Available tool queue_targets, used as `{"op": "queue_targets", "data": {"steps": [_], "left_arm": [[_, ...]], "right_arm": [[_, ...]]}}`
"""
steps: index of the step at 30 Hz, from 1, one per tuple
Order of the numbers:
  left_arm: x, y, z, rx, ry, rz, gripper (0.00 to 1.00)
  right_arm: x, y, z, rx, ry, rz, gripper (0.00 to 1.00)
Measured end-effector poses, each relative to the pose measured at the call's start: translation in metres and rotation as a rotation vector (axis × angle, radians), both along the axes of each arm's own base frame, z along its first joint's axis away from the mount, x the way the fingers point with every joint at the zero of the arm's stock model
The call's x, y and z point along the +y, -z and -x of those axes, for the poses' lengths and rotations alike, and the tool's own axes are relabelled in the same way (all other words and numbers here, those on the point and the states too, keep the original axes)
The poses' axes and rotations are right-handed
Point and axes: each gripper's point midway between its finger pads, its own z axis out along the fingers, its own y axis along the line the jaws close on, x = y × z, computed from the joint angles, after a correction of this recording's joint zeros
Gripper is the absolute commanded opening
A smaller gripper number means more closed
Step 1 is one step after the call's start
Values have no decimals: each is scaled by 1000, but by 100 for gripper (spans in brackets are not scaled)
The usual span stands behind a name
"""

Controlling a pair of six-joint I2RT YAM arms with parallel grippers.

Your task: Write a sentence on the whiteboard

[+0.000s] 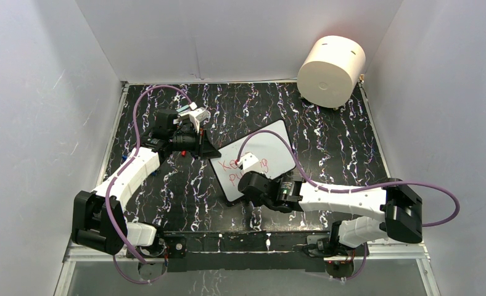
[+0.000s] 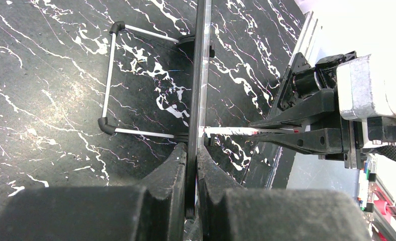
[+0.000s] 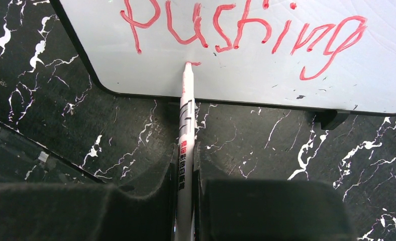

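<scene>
Gripping a marker [image 3: 187, 110], the right pincer [image 3: 186, 156] apparently presses its tip onto the whiteboard [image 3: 266, 85] ahead.

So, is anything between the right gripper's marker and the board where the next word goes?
Nothing visible. The marker in the right gripper touches the board just under "pushing"; nothing lies on the white beside it.
</scene>
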Motion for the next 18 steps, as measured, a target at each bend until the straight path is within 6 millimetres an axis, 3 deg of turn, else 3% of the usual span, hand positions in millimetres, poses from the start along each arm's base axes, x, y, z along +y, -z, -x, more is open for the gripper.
{"op": "queue_targets", "data": {"steps": [18], "left_arm": [[0,0,0,1,0,0,0]], "right_arm": [[4,10,12,66,-43,57,0]]}}
